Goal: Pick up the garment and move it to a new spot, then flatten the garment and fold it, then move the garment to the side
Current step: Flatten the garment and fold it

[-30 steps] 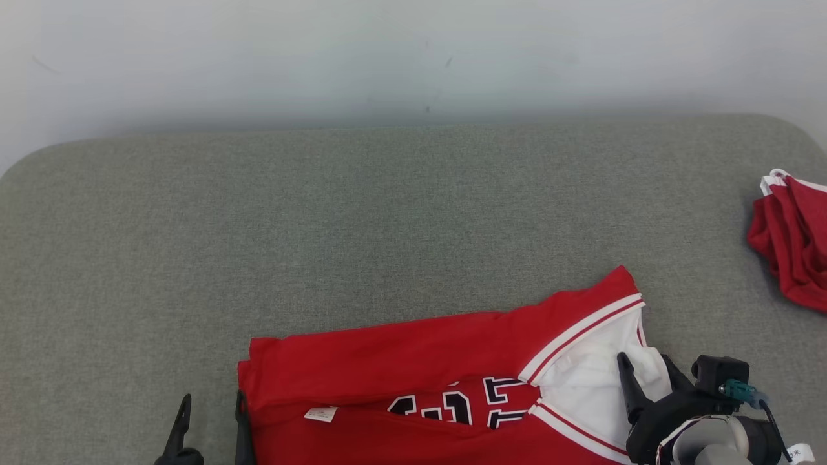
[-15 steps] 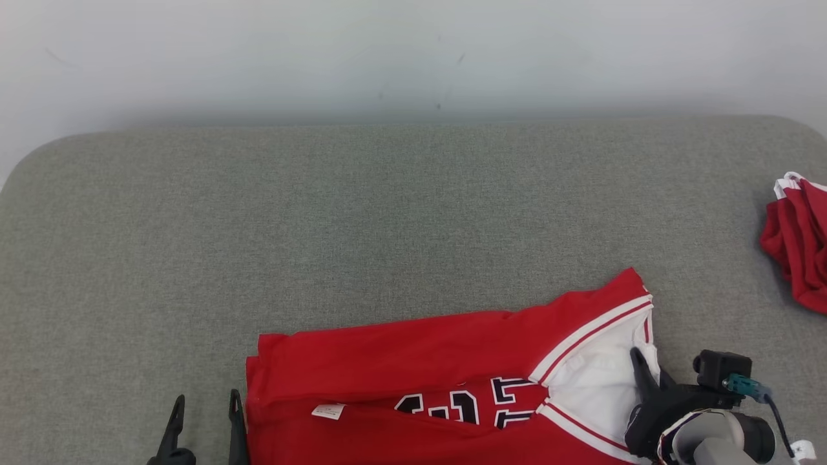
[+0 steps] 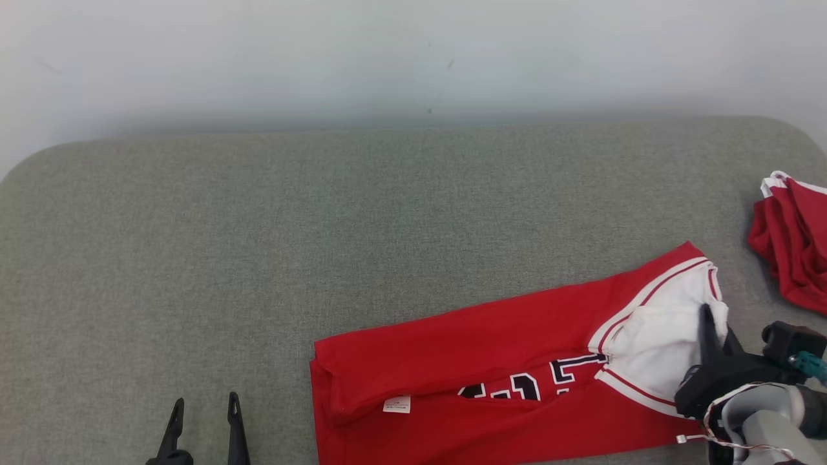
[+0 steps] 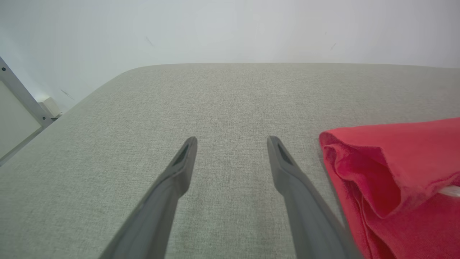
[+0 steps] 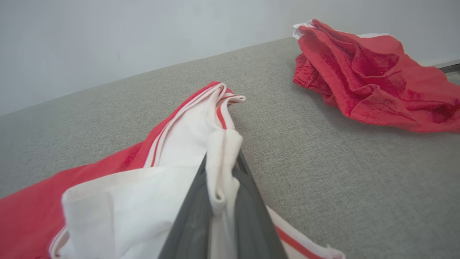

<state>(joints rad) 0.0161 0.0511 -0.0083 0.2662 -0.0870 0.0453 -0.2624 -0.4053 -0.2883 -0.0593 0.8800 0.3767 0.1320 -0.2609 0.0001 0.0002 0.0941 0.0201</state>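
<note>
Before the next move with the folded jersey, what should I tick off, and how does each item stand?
1. Right claw shut on the jersey at its white panel: ok.
2. Left claw open, apart from the jersey: ok.
3. Jersey lies folded on the grey surface: ok.
4. Grip takes in every folded layer: cannot tell.
5. Room to the robot's right: not ok, a crumpled red garment lies there, apart from the jersey.

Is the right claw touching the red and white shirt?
Touching. The right wrist view shows the right claw shut on a white fold of the shirt, with the cloth pinched inside it.
</note>
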